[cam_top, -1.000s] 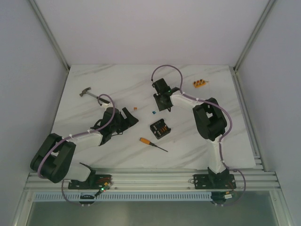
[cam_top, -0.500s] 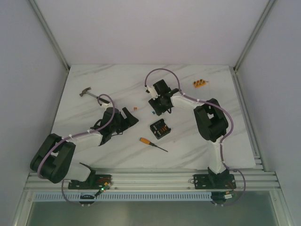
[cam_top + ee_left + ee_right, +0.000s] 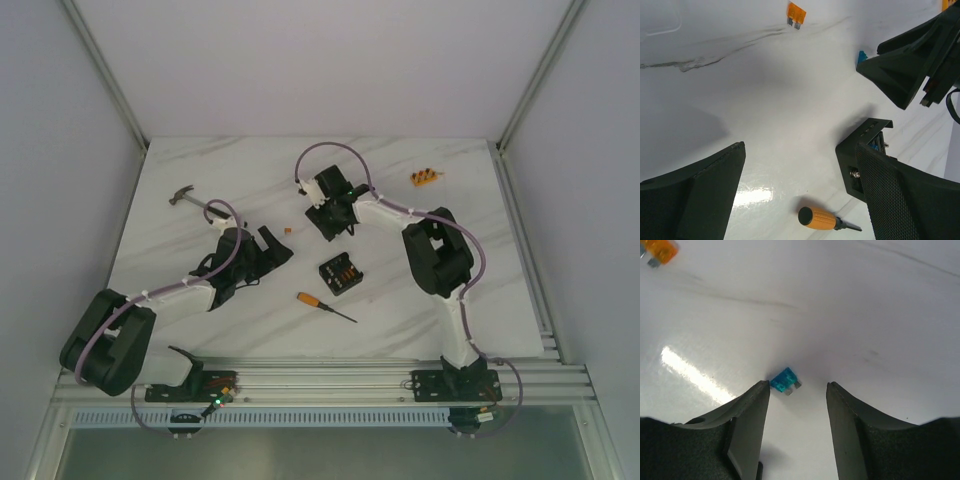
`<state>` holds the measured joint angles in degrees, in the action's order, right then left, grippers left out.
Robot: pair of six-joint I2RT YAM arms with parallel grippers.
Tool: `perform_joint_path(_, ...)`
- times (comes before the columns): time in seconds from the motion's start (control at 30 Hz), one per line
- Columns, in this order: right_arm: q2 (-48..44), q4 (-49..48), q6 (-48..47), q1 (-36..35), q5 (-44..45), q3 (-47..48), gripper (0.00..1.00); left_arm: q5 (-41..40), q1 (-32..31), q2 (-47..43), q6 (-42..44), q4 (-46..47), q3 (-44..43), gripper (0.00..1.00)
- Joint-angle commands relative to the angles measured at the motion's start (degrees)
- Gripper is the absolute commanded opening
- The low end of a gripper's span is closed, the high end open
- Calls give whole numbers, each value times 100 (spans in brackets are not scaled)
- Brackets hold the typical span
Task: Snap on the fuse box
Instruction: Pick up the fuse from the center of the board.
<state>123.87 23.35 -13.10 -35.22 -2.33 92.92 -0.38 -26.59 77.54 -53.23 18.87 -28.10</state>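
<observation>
Hovering low over the white marble-patterned tabletop [image 3: 250,170], the right gripper [image 3: 798,386] has its jaws half parted around a tiny blue translucent fuse [image 3: 784,381]. The fuse lies right at one jaw tip with a clear gap to the other, so nothing is pinched.

Over on the other side, the left gripper [image 3: 800,155] has its jaws spread wide and released, holding nothing at all.

And the piece that matters, the small black squarish plastic fuse box [image 3: 340,272], sits on the tabletop near the middle, between the two arms. It is just beyond the orange-handled screwdriver [image 3: 315,302]. From the left wrist view one corner of it [image 3: 855,165] peeks out beside the mesh-faced jaw. Whether they touch, I cannot tell.

A tiny orange fuse [image 3: 288,230] lies loose farther back, well apart from the box.

My read: that box is light and stiff, a hard moulded shell that will not give under a squeeze. Its smooth walls on this glossy surface could skate away from a one-sided push. Best hold looks like the two opposite side walls, low down, keeping clear of the open top face where the little fuses stand. Any snapping press wants to go straight down with the box braced, or it may tip or slide.
</observation>
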Motion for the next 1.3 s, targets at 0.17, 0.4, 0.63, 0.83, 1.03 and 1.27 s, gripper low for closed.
perform_joint_path(0.17, 459, 11, 199, 103, 264, 334, 55, -130, 40, -86, 91, -131, 67, 100)
perform_joint_path(0.4, 421, 159, 123, 102, -145, 305, 52, -111, 45, -63, 102, -130, 52, 100)
perform_joint_path(0.63, 429, 490, 653, 95, -65, 342, 48, -79, 40, 0, 89, -131, 11, 100)
perform_joint_path(0.83, 518, 648, 1049, 93, 4, 348, 42, -32, 40, 66, 90, -130, -38, 100)
perform_joint_path(1.03, 687, 714, 1230, 76, 134, 374, 39, -20, 42, 69, 76, -130, -38, 100)
perform_joint_path(1.27, 879, 776, 1307, 22, 370, 459, 39, -6, 40, 52, 67, -132, -43, 100)
